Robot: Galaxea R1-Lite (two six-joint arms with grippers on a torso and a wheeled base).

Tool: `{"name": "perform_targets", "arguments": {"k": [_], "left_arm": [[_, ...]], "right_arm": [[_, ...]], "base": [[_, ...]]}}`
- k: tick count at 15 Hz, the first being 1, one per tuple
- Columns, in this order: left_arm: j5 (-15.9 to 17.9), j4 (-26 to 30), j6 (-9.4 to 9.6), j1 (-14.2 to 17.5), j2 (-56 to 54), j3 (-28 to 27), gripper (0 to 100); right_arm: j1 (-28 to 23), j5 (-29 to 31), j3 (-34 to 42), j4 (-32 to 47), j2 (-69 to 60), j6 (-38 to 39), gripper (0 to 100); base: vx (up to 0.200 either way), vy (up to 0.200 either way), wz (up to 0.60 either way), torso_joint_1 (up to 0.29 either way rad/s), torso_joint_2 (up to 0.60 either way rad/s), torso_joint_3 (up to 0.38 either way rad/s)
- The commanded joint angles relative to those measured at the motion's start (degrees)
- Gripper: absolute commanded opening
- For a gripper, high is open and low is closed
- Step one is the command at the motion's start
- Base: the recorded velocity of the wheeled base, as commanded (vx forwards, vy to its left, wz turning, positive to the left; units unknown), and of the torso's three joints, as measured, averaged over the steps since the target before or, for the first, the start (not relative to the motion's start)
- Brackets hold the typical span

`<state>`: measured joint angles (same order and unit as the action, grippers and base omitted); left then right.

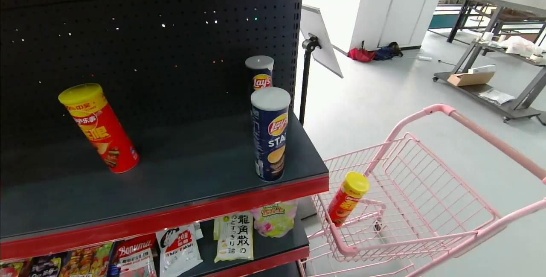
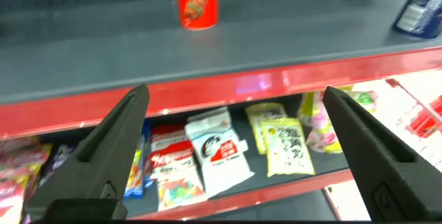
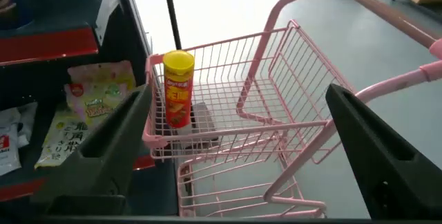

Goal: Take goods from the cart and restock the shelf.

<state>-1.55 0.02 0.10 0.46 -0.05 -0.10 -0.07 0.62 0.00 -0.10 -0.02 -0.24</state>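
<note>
Both jaws stand wide apart and hold nothing. The left gripper (image 2: 235, 92) hangs in front of the red front edge of the shelf (image 1: 192, 170), and the right gripper (image 3: 238, 89) hangs above the pink cart (image 1: 439, 108). In the cart's basket, a yellow-lidded red can (image 1: 347, 198) stands in the corner nearest the shelf. On the upper board a second red can (image 1: 100, 127) stands toward the left, back from the front edge. A blue can (image 1: 270, 134) stands at the front right corner, with another blue can (image 1: 259, 74) behind it near the back panel. Snack bags (image 1: 232, 236) lie on the board below.
</note>
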Motion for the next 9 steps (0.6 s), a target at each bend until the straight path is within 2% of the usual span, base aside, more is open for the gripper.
{"name": "perform_targets", "arguments": {"k": [1,5,9], "left_arm": [[0.0,0.0,-0.01,0.0,0.0,0.0,100],[0.0,0.0,-0.01,0.0,0.0,0.0,100],[0.0,0.0,-0.01,0.0,0.0,0.0,100]], "right_arm": [[0.0,0.0,0.0,0.0,0.0,0.0,100],[0.0,0.0,0.0,0.0,0.0,0.1,100],[0.0,0.0,0.0,0.0,0.0,0.2,100]], "base": [[0.000,0.000,0.00,0.000,0.00,0.000],[0.000,0.000,0.00,0.000,0.00,0.000],[0.000,0.000,0.00,-0.130,0.31,0.172]]}}
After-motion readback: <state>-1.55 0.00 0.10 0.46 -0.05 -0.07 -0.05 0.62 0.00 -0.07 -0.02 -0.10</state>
